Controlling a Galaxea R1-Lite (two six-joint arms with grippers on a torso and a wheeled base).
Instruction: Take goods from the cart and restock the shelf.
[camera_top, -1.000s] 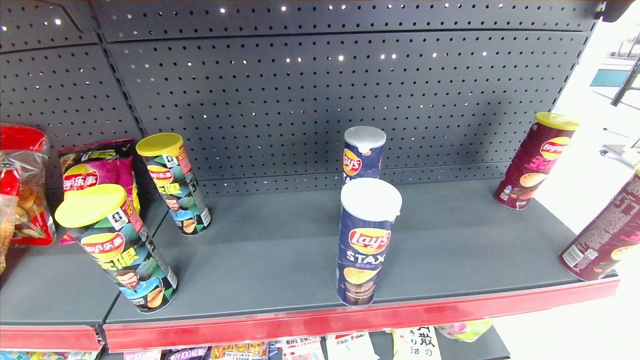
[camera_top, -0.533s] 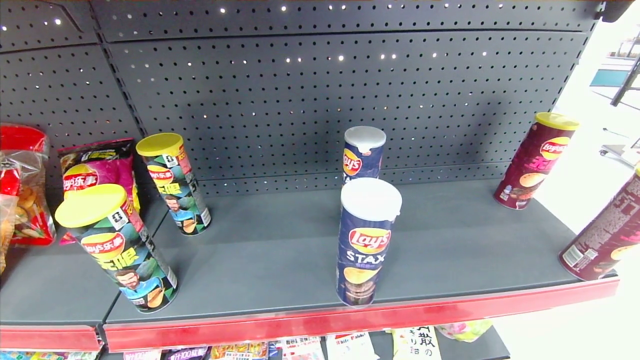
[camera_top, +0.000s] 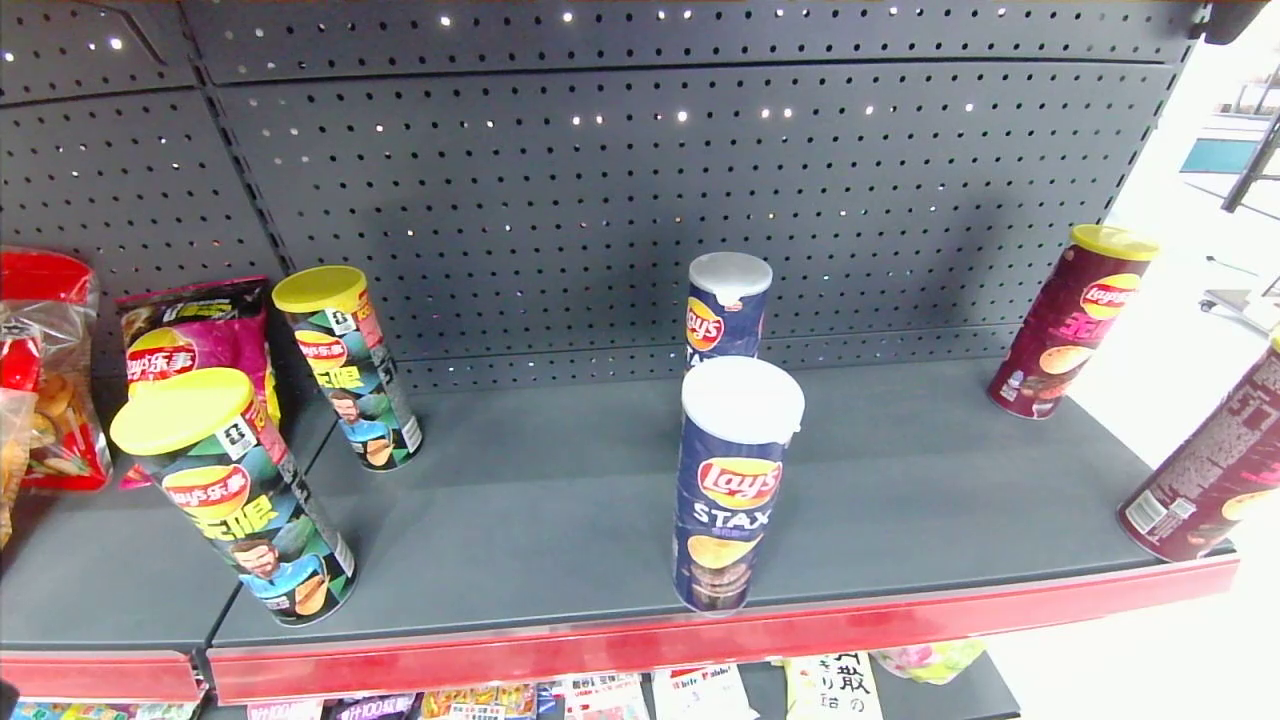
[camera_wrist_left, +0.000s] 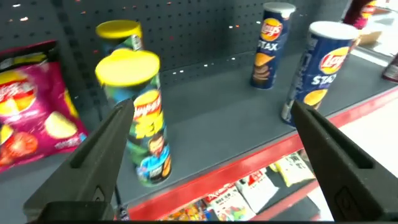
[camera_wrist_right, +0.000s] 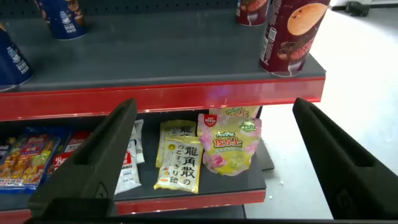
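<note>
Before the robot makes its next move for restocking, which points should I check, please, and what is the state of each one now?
1. The left gripper is empty, jaws open: ok.
2. The right gripper is empty, jaws open: ok.
3. Bare shelf space between the front green can and the front blue can: ok.
4. Both these cans upright: ok.
5. The front dark red can well back from the shelf edge: not ok, it stands close to the front right corner.
6. Where the cart stands: cannot tell.
</note>
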